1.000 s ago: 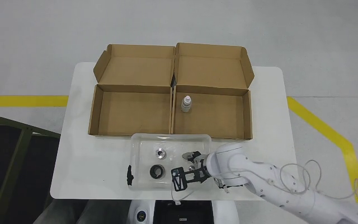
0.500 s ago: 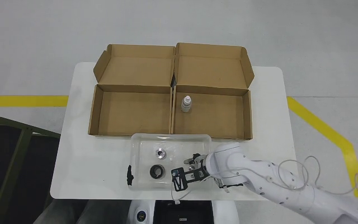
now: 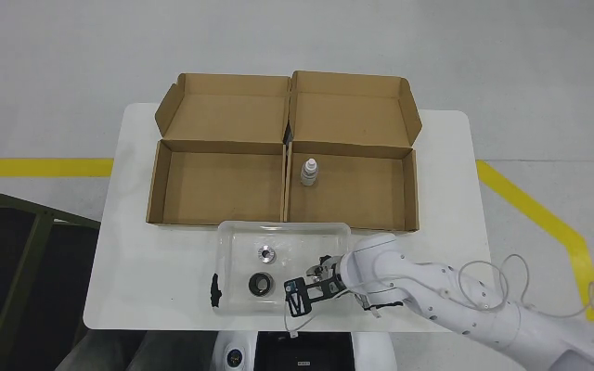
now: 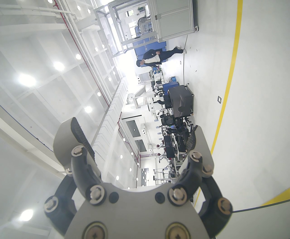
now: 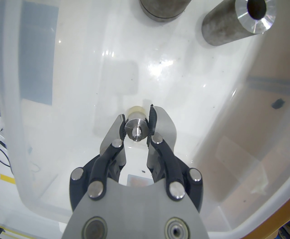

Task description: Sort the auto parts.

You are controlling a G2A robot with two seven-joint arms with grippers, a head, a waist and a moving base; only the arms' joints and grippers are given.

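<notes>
A clear plastic bin (image 3: 232,232) stands at the table's front edge. My right gripper (image 5: 136,126) reaches down into it and is shut on a small silver metal part (image 5: 136,130) with a stud on its end. In the top view that gripper (image 3: 321,270) is at the bin's right end. A silver hollow cylinder (image 5: 235,22) (image 3: 267,252) and a dark ring (image 5: 163,8) (image 3: 260,284) lie further along the bin floor. My left gripper (image 4: 136,138) is open, holds nothing and points away from the table into the room.
Two open cardboard boxes stand behind the bin: the left box (image 3: 215,185) holds nothing, and the right box (image 3: 371,190) holds a small white bottle (image 3: 310,171). A small black piece (image 3: 214,290) lies at the bin's left end.
The right arm has shifted slightly over the bin's right end. The cylinder, ring and bottle have not moved.
</notes>
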